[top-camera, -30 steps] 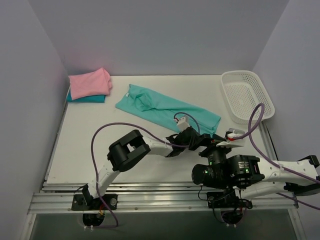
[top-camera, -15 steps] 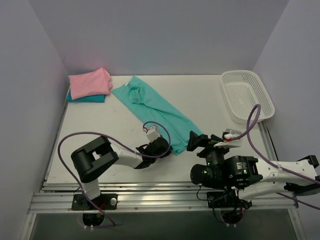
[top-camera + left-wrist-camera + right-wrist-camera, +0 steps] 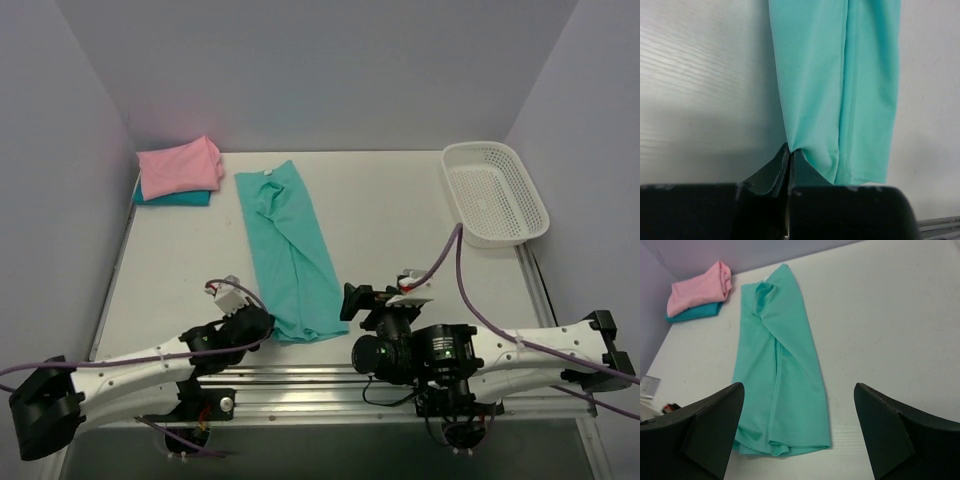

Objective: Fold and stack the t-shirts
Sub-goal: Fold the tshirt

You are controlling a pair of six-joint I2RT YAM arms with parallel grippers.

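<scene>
Teal-green t-shirt (image 3: 288,255) is lying on the table (image 3: 400,200) as a long narrow strip, left of centre, its collar end pointing away from the arms and its hem end reaching almost to the near edge. The sides are lying folded in over the middle, and a lengthwise crease is showing in both wrist views.

Left gripper (image 3: 790,159) is pinching the near left corner of the hem, its jaws closed on the cloth, which is puckering at the bite. Right gripper (image 3: 360,301) is hovering just right of the hem end with its jaws spread wide and nothing between them.

Pink t-shirt (image 3: 180,166) is sitting folded on top of the darker teal-blue t-shirt (image 3: 175,198) in the far left corner, well apart from both grippers. A white mesh basket (image 3: 497,192) is standing at the far right with nothing in it.

Judged from this layout, two of three shirts are already folded and stacked. The third appears to be only at the lengthwise stage: crosswise folding and placing it on the pile are remaining.
</scene>
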